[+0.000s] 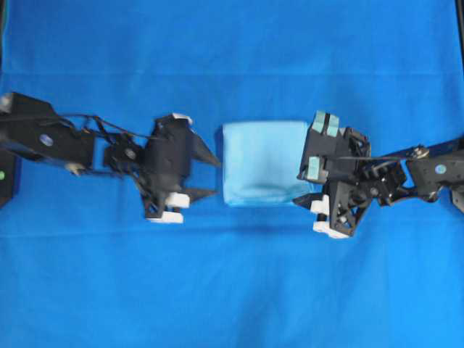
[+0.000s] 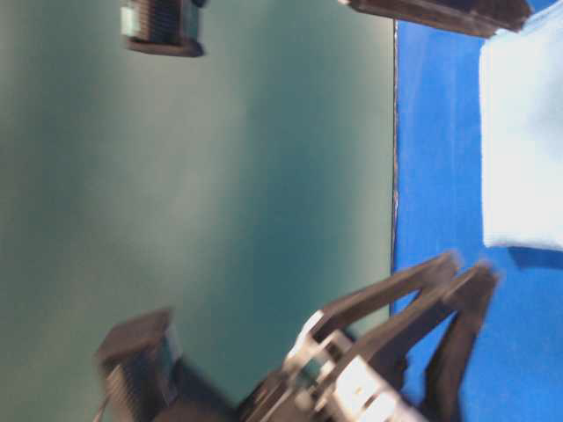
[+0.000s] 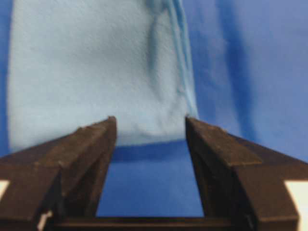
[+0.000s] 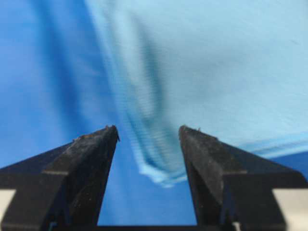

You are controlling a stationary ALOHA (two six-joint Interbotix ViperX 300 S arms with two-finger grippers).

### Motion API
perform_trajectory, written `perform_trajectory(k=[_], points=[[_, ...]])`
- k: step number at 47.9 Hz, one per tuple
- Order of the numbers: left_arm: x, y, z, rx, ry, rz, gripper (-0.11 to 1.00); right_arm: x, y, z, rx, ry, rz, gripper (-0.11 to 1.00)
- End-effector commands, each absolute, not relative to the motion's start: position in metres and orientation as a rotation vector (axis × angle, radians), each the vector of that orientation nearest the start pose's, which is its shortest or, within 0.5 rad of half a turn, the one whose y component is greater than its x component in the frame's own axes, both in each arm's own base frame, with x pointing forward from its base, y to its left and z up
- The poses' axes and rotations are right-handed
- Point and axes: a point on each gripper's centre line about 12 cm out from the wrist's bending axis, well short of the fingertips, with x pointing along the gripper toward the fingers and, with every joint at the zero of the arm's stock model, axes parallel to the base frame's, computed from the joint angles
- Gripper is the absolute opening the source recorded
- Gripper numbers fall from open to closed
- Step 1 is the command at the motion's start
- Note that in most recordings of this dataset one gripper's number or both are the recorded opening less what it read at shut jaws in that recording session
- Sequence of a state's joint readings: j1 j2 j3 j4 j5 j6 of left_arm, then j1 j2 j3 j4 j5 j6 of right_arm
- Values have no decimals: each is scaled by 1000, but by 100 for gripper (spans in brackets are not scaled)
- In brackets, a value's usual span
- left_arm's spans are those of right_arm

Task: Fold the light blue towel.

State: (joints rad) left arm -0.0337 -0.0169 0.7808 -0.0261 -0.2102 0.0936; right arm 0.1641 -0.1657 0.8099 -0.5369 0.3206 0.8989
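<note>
The light blue towel [image 1: 262, 161] lies folded into a small rectangle in the middle of the royal-blue table covering [image 1: 239, 290]. My left gripper [image 1: 216, 177] is open and empty just off the towel's left edge. In the left wrist view that edge of the towel [image 3: 96, 62] lies beyond the fingertips of the gripper [image 3: 150, 124]. My right gripper [image 1: 299, 187] is open at the towel's near right corner. In the right wrist view the layered corner of the towel [image 4: 159, 168] sits between the spread fingers of the gripper [image 4: 148, 131], not pinched.
The blue covering spans the whole table. The table-level view is turned sideways and shows the towel [image 2: 528, 132] against a dark green wall [image 2: 220, 193]. A black arm base [image 1: 7, 177] stands at the left edge.
</note>
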Motion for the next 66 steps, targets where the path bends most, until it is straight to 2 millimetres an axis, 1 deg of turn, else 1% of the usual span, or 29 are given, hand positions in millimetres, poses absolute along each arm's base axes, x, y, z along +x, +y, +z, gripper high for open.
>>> perform_trajectory(k=[1, 10, 16, 23, 26, 31, 35, 42, 43, 50, 59, 66], points=[[364, -13, 181, 82, 491, -48, 56, 319, 40, 179, 198, 866, -168, 58], [336, -12, 198, 87, 445, -48, 56, 304, 38, 198, 182, 848, -186, 58], [316, -11, 208, 85, 408, -46, 56, 288, 34, 211, 169, 798, -174, 58], [291, -10, 215, 84, 371, -45, 56, 263, 27, 226, 154, 718, -154, 58], [277, -10, 217, 86, 351, -44, 56, 252, 24, 233, 150, 677, -146, 58], [256, -7, 222, 84, 316, -37, 56, 232, 18, 242, 128, 611, -142, 58], [240, -6, 229, 85, 270, -35, 56, 218, 13, 246, 111, 563, -137, 58], [209, -3, 237, 82, 203, -22, 56, 193, 6, 245, 96, 495, -134, 58], [203, -3, 236, 82, 200, -19, 56, 190, 5, 244, 96, 486, -138, 58], [182, 1, 231, 75, 207, -3, 56, 170, -3, 231, 109, 455, -152, 58], [164, 4, 218, 64, 216, 19, 56, 157, -9, 211, 126, 425, -160, 58], [159, 7, 214, 50, 207, 41, 56, 157, -10, 208, 137, 399, -157, 58]])
